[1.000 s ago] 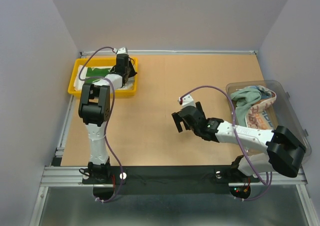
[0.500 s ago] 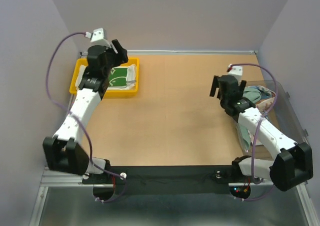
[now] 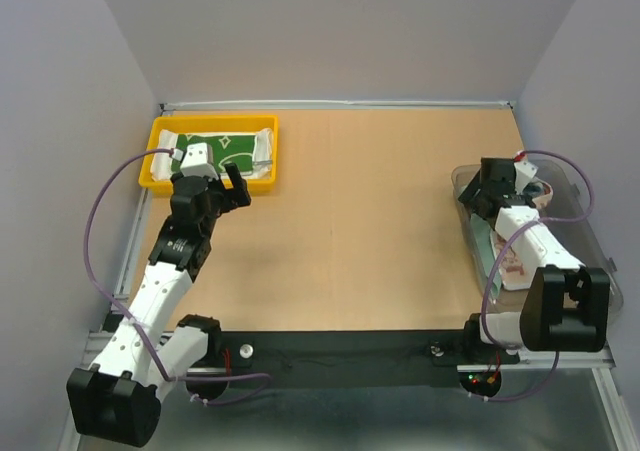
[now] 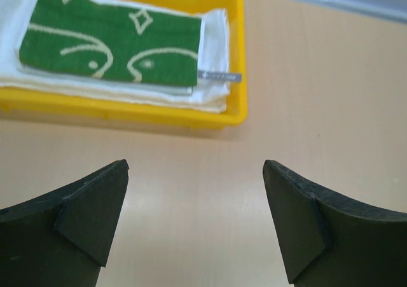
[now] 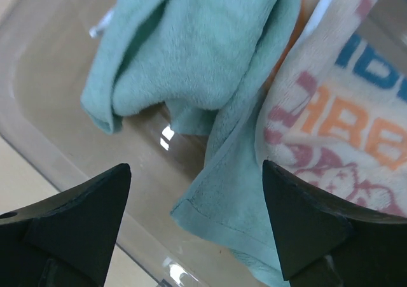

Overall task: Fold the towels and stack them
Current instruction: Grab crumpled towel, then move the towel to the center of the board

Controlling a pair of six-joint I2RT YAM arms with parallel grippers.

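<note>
Left jaws: set wide, nothing between the two dark fingers (image 4: 89, 204); only bare desk (image 4: 305, 109) shows in the gap. In the left wrist view they face the near rim of the yellow tray (image 4: 127, 112), which fills the upper left of the frame and stands apart from the fingertips. In the tray a folded dark green towel (image 4: 108, 45) with white marks lies flat on folded white towel (image 4: 213, 39) layers, with a small grey label projecting at the right edge. The stack is squared and held in by the tray walls, so it reads as completed work. The unloaded jaws sit outside the rim, where they cannot disturb it. Right jaws: likewise wide and empty. Their fingers (image 5: 70, 217) occupy the lower corners of the right wrist view and hang over the clear bin (image 5: 44, 96), which sits at the right edge of the top view. Between them lies the pale teal towel (image 5: 191, 45), bunched, with one hemmed edge trailing toward the lower centre of the frame. At its right, and touching it, lies the letter-print towel (image 5: 343, 128), white with blue and orange characters. Whether the fingertips touch cloth cannot be told. The wide setting suits a bulky, crumpled target. Probable step in hand: pick the teal towel out of the bin for folding on the open desk between the two containers. Two towels appear to be unfolded. Caution: the two cloths overlap, so a deep pinch may lift both, and the bin wall lies close to the left-hand finger.
</note>
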